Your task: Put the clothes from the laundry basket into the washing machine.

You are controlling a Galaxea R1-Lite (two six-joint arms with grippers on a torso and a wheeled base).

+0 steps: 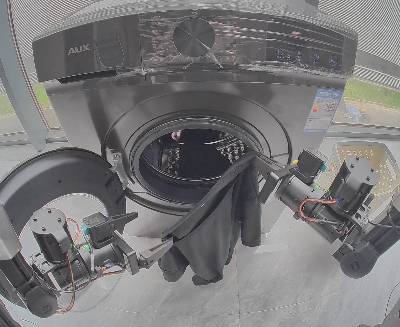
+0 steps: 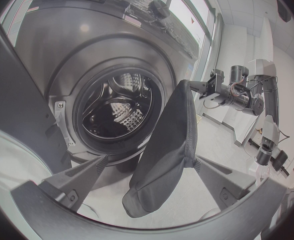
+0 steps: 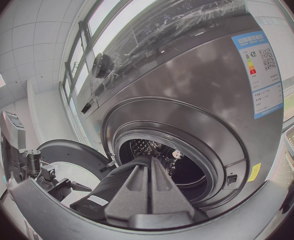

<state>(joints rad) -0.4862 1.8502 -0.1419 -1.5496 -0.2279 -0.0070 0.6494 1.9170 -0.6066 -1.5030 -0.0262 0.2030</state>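
A black garment hangs in front of the washing machine's open drum. My right gripper is shut on its upper end at the right rim of the opening. From there the cloth slopes down to my left gripper, which stands open below the opening. The cloth rests against one fingertip, and the rest droops toward the floor. In the left wrist view the garment hangs between the spread fingers, with the right gripper at its top. In the right wrist view the shut fingers pinch the dark cloth.
The round machine door is swung open on the left, just behind my left arm. A pale laundry basket stands on the floor to the right of the machine, behind my right arm. Light floor tiles lie below the garment.
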